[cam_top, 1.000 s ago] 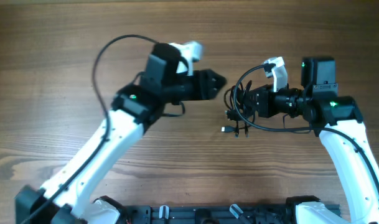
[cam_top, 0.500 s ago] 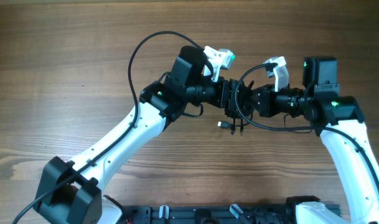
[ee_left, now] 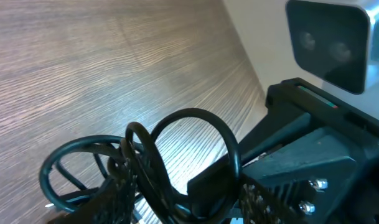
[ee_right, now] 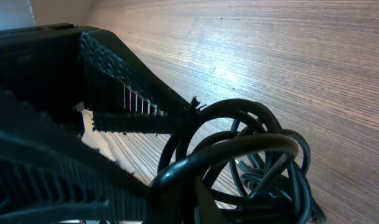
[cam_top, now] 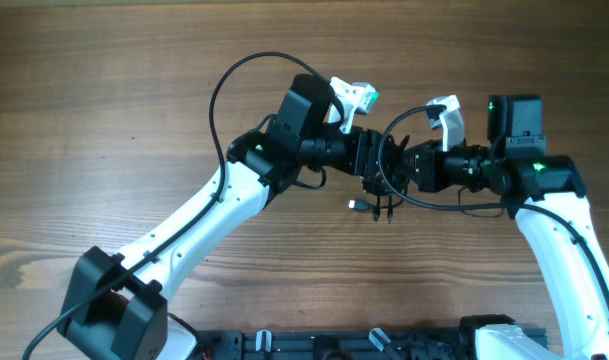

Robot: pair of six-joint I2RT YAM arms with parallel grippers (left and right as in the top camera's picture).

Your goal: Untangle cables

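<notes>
The cables [cam_top: 385, 186] are a small bunch of black loops hanging in the air between my two grippers, with small plugs [cam_top: 358, 206] dangling below. My right gripper [cam_top: 401, 165] is shut on the cables from the right. In the right wrist view its tip [ee_right: 198, 199] pinches a thick loop [ee_right: 264, 149]. My left gripper [cam_top: 375, 160] comes in from the left and stands open. In the left wrist view [ee_left: 189, 200], its ribbed fingers [ee_left: 117, 193] straddle the loops [ee_left: 195, 115] and the right gripper's tip. Both left fingers show in the right wrist view.
The wooden table [cam_top: 104, 120] lies below the bunch. The left arm's own wire [cam_top: 224, 85] arcs up behind its wrist. A black rail [cam_top: 364, 346] runs along the table's front edge. The right wrist camera [ee_left: 329, 37] sits close in front of my left gripper.
My left arm swung right and reached the cable bunch. Its fingers now sit around the loops and have narrowed a little. The right gripper has held still on the cables.
</notes>
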